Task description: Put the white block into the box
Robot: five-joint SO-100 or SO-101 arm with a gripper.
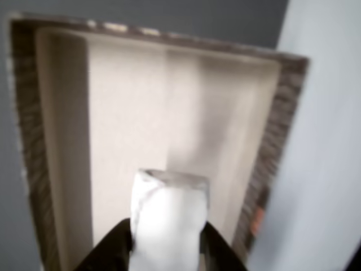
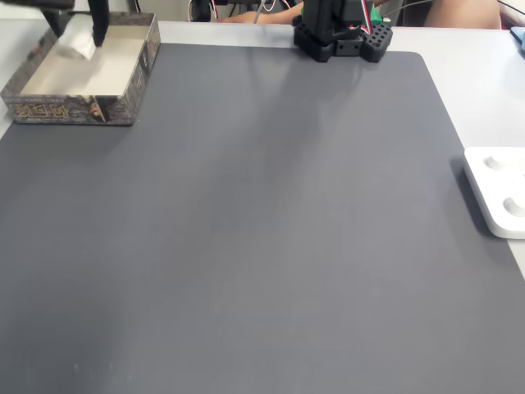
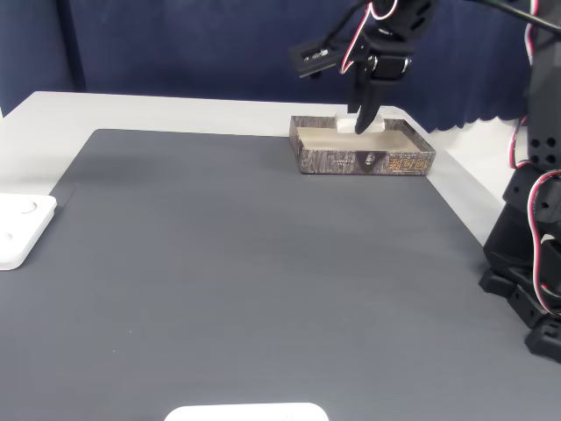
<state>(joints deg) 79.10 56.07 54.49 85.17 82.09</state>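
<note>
The hand (image 3: 361,125) is seen pointed downward over the far side of the box (image 3: 361,161), its dark fingers (image 1: 113,248) closed on either side of the white block (image 1: 168,223). The block is held just above the box's cream floor, within the walls. The box is set on the grey mat (image 2: 262,246) covering the counter.

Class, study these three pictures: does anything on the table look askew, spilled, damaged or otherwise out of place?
Nothing stands out. The gripper holds the white block over the box, which sits flat at the mat's corner. The white device lies partly off the grey mat, but nothing is tipped, spilled or broken.
</note>
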